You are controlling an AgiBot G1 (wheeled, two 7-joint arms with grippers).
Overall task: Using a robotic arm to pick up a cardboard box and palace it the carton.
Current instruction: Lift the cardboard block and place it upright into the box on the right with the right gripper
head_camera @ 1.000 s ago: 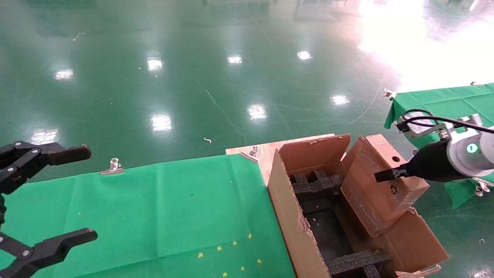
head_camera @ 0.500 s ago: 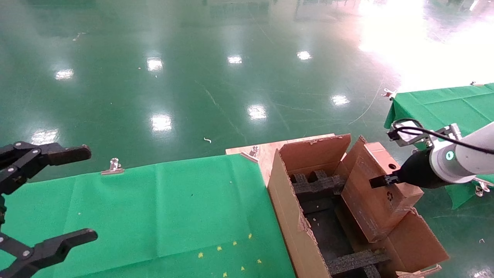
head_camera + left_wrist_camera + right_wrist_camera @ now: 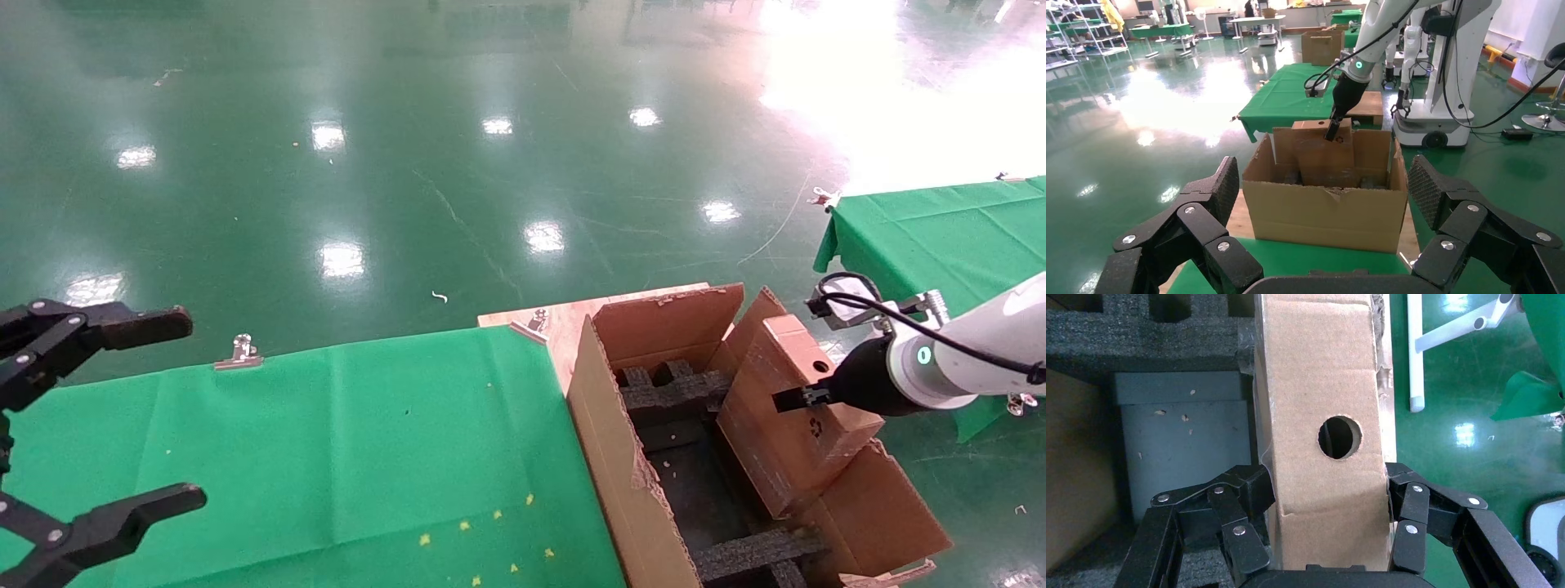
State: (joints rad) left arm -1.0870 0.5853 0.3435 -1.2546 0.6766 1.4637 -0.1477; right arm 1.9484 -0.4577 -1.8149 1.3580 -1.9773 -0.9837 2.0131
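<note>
The small brown cardboard box [image 3: 784,429] hangs tilted, its lower end down inside the large open carton [image 3: 613,441], against the carton's right side. My right gripper [image 3: 797,398], on the white robotic arm [image 3: 981,351], is shut on the box's upper end. In the right wrist view the round hole shows in the cardboard box [image 3: 1321,386], and the black fingers [image 3: 1248,493] of the right gripper [image 3: 1327,487] press on both of its sides. The left wrist view shows the cardboard box [image 3: 1324,160] standing up out of the carton [image 3: 1327,214]. My left gripper [image 3: 176,412] is parked open at the far left.
Black foam inserts [image 3: 670,388] sit at the carton's far end and another foam insert [image 3: 752,551] at its near end. The carton stands at the right end of a table under green cloth [image 3: 327,441] held by metal clips [image 3: 239,353]. A second green table [image 3: 940,220] stands behind the right arm.
My right gripper has moved down and a little left with the cardboard box, which now sits deeper in the carton. The left arm has not moved.
</note>
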